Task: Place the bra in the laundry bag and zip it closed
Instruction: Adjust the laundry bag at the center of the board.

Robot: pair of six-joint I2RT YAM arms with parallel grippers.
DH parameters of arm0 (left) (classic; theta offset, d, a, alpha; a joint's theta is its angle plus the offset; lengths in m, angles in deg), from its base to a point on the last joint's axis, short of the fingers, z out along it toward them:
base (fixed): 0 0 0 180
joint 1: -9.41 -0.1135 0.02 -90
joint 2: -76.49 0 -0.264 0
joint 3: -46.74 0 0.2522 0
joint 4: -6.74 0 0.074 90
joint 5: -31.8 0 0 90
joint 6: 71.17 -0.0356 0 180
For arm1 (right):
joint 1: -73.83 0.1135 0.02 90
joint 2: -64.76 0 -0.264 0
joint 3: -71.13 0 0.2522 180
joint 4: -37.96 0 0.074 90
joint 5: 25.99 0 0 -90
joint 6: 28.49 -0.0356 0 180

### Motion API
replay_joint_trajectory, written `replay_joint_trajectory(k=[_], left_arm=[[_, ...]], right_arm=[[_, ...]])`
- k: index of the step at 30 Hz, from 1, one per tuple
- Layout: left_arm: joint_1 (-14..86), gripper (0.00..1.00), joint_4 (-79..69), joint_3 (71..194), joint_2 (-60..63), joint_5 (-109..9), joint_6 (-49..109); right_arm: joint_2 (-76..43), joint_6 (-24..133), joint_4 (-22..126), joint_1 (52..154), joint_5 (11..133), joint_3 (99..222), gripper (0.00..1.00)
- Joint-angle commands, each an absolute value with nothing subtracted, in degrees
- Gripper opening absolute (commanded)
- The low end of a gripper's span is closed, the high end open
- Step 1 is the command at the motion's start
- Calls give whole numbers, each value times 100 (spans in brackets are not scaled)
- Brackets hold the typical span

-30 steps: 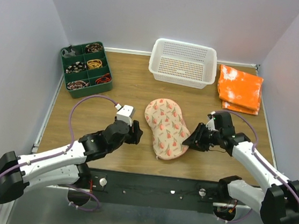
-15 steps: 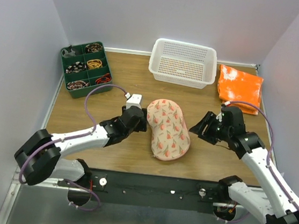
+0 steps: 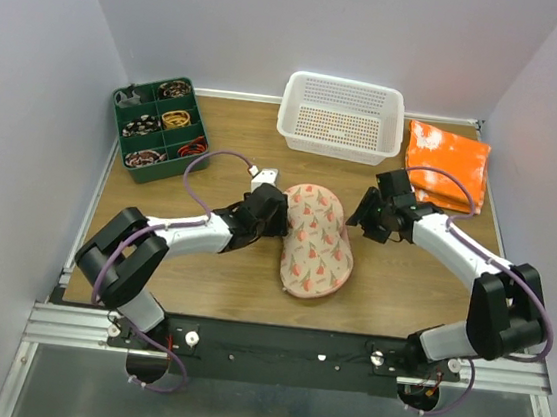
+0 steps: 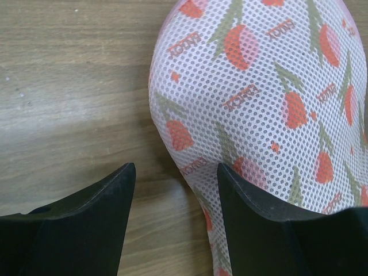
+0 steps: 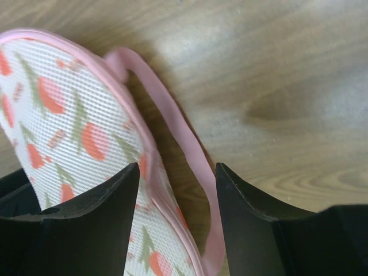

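The laundry bag, pale pink mesh with a red and green fruit print, lies closed on the table's middle. My left gripper is at its upper left edge. In the left wrist view this gripper is open and straddles the rim of the bag, with one finger over the mesh. My right gripper is at the bag's upper right. It is open around the bag's rim and a pink loop. The bra is out of view.
A white perforated basket stands at the back middle. An orange-and-white folded cloth lies at the back right. A green compartment tray of small items sits at the back left.
Both arms have swung inward and up to the bag's far end. The right gripper has opened wider. The bag's far end has shifted slightly right.
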State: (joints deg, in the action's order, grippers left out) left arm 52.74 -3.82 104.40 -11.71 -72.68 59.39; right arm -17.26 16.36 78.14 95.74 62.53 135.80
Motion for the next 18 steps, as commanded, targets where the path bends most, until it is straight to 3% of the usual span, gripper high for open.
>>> replay_joint_trajectory(k=[1,13,14,15,18], left_arm=[[5248,68,-158,10769,-1517,-6936,6006],[5248,68,-412,10840,-1010,-7173,5689],[5248,87,-551,10840,-895,-7165,5654],[5248,99,-613,10866,-772,-7164,5558],[5248,99,-1079,11024,-253,-7305,5277]], right_arm=[[-1961,1923,7555,9686,6189,13552,63],[-1645,1782,7633,9844,5900,13375,65],[-1601,1774,7773,9844,5700,13558,66],[-1549,1782,7826,9844,5593,13647,68],[-1355,1922,7950,9844,5058,13990,73]])
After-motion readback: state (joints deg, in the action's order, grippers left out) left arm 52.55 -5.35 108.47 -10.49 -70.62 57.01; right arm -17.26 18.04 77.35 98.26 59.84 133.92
